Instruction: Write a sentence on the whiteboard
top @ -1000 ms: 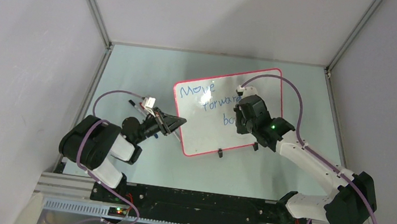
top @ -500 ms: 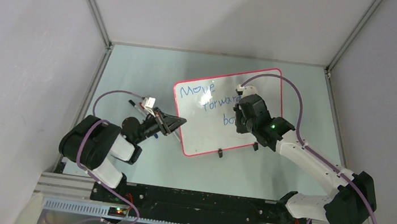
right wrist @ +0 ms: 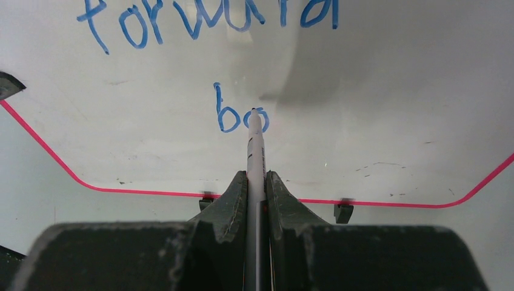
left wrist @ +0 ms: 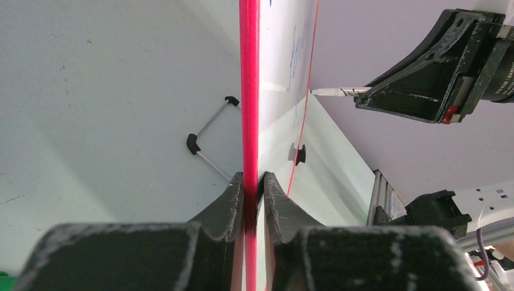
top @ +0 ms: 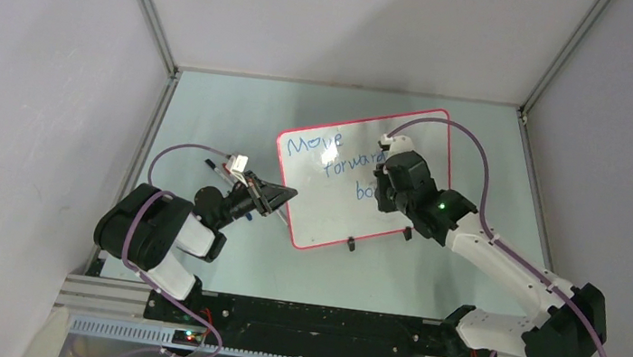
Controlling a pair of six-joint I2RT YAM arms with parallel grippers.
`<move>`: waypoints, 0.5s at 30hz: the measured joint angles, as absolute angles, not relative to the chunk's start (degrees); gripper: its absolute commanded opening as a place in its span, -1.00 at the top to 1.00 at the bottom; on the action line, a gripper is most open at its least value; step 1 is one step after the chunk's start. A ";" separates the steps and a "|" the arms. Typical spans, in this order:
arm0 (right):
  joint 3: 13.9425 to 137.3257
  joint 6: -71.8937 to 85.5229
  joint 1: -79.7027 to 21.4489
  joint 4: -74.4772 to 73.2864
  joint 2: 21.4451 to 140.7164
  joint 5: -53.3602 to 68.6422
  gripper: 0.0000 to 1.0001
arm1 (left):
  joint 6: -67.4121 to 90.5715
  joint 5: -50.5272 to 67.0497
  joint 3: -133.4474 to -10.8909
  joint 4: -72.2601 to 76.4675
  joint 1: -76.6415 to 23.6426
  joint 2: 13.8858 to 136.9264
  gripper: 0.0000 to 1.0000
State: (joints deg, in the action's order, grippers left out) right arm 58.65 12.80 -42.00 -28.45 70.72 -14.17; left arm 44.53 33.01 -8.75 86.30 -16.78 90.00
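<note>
The whiteboard (top: 326,219), glossy white with a thin red-pink frame, rounded corners and two black clip feet on its near edge, stands skewed on the desk (top: 212,111), bearing the sentence (top: 346,168) in blue stepped lines: "Move", "forward", and an unfinished "bo".

light: bright, even, overhead; glare: white patch on whiteboard (top: 332,208); focus: near fingers (right wrist: 233,209) soft in wrist views

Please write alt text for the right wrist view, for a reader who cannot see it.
The right gripper holds a marker with its tip at the blue letters "bo" on the whiteboard. Above them is the word "forward".
</note>
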 measured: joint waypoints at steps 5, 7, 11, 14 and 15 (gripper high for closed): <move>58.74 12.82 -41.50 -28.42 70.13 -14.79 1.00 | 44.53 33.01 -8.75 86.30 -16.78 90.00 1.00; 58.74 12.84 -41.19 -28.32 70.13 -14.98 1.00 | 44.53 33.01 -8.75 86.30 -16.78 90.00 1.00; 58.74 12.84 -40.99 -27.70 70.43 -15.49 1.00 | 44.53 33.01 -8.75 86.30 -16.78 90.00 1.00; 58.74 12.84 -40.88 -27.18 70.74 -15.94 1.00 | 44.53 33.01 -8.75 86.30 -16.78 90.00 1.00; 58.74 12.84 -40.84 -27.07 70.76 -16.05 1.00 | 44.53 33.01 -8.75 86.30 -16.78 90.00 1.00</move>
State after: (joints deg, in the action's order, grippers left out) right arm 58.74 12.84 -40.84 -27.07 70.76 -16.05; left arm 44.53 33.01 -8.75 86.30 -16.78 90.00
